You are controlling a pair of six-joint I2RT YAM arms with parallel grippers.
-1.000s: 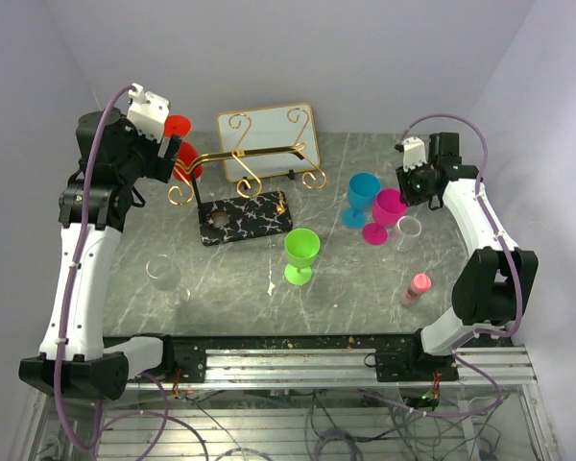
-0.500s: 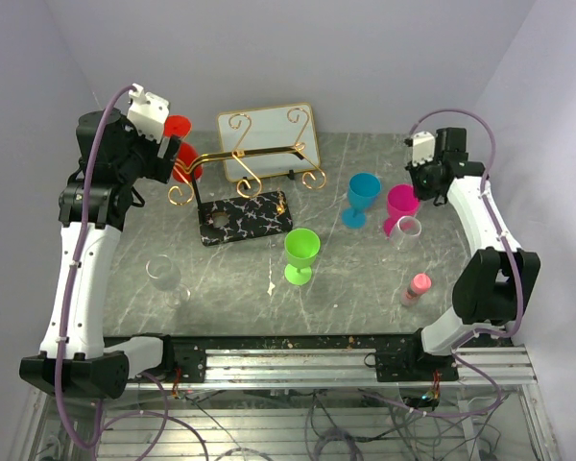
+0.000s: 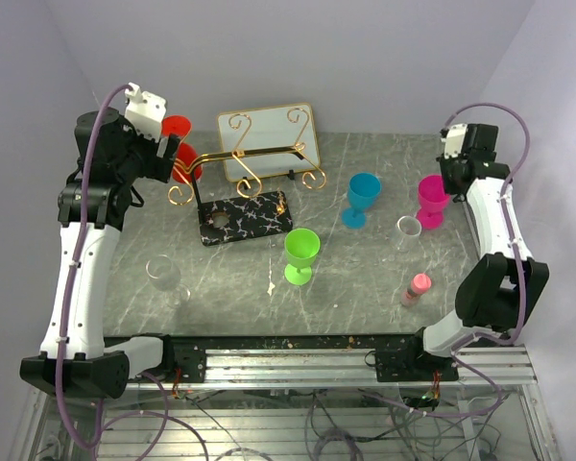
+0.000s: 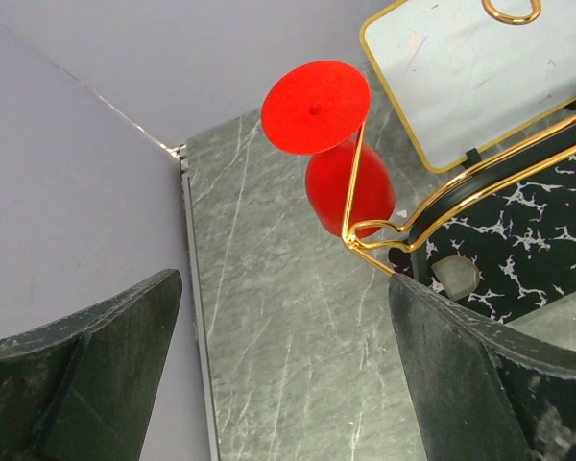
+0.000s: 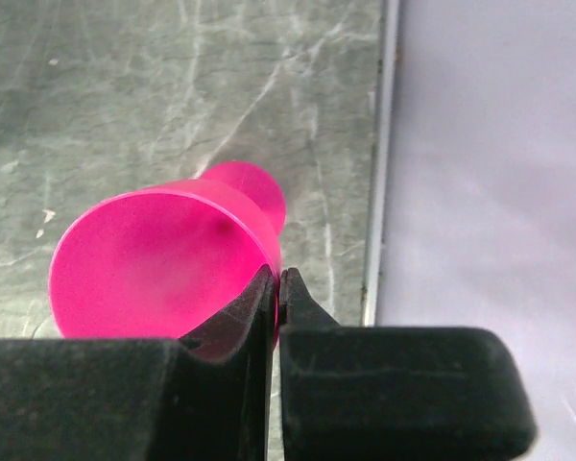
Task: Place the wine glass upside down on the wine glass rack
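The pink wine glass point(image 3: 432, 197) point(image 5: 154, 259) is upright at the right side of the table, near the wall. My right gripper point(image 3: 453, 181) point(image 5: 276, 279) is shut on its rim, one finger inside the bowl and one outside. The wine glass rack point(image 3: 245, 154) is a gold wire stand on a black marbled slab point(image 3: 245, 219) at the back left. A red wine glass point(image 3: 184, 158) point(image 4: 350, 187) hangs upside down from the rack's left end point(image 4: 461, 197). My left gripper point(image 3: 171, 152) point(image 4: 283, 279) hovers open just left of it, holding nothing.
A gold-rimmed white tray point(image 3: 269, 134) leans behind the rack. A blue glass point(image 3: 363, 197), a green glass point(image 3: 300, 252), a small clear glass point(image 3: 408, 227) and a pink bottle point(image 3: 418, 286) stand centre-right. Another clear glass point(image 3: 163, 274) stands front left.
My right gripper closed on the pink glass's rim and carried it right, away from the blue glass toward the right wall. The left arm stayed still.
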